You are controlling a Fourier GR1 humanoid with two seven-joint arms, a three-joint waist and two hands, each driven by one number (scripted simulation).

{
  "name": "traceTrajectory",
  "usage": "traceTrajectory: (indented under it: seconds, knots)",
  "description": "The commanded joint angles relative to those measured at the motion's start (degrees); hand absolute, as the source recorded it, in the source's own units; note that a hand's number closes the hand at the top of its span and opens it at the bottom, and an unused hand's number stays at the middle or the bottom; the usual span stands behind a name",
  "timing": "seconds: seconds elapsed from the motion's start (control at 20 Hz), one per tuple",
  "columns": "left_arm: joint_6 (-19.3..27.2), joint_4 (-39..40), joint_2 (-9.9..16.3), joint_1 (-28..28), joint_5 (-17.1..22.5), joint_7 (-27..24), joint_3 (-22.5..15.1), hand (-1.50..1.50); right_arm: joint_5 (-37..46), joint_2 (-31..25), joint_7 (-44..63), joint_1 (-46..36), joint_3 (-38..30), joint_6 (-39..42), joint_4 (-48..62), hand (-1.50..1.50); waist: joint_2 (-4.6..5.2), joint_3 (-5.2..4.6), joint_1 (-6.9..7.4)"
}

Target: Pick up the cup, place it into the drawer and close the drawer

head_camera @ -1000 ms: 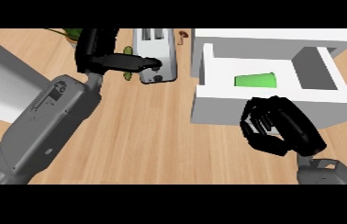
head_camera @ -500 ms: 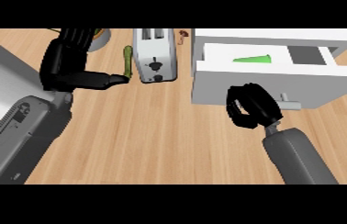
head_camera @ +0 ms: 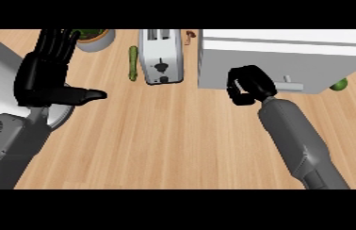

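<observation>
The white drawer unit (head_camera: 278, 59) stands at the back right with its drawer pushed in, so only the flat front and its small handle (head_camera: 289, 85) show. The green cup is hidden from view. My right hand (head_camera: 247, 85) rests against the drawer front just left of the handle, fingers curled and holding nothing. My left hand (head_camera: 45, 71) is raised at the far left with straight fingers and its thumb pointing right, also holding nothing.
A silver toaster (head_camera: 161, 61) stands left of the drawer unit, with a green cucumber (head_camera: 133, 69) beside it. A potted plant (head_camera: 95, 38) sits at the back left. A green round item (head_camera: 340, 84) peeks out at the right edge.
The drawer, open earlier with the green cup inside, has slid shut. My right hand followed its front towards the back. The left hand drew away to the left and towards the front.
</observation>
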Motion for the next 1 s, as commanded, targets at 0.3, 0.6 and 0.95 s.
traceTrajectory:
  seconds: [0.3,0.6,0.95]
  knots:
    - [-5.67,-0.21,0.27,3.1,0.86,-1.3,1.35,-1.5,-2.26,-4.94,-3.43,-11.88,-7.18,0.67,19.14,1.5,1.85,0.27,2.26]
    - [-5.17,-2.23,-1.88,3.9,0.41,-1.1,-0.32,-1.5,-4.09,-7.51,-5.48,-13.37,-9.16,3.47,20.78,1.5,1.94,0.35,3.34]
    - [-7.79,0.17,-2.36,4.65,0.06,-3.22,-0.22,-1.5,-6.53,-9.1,-9.31,-13.28,-11.64,3.71,19.98,1.5,2.61,0.34,3.33]
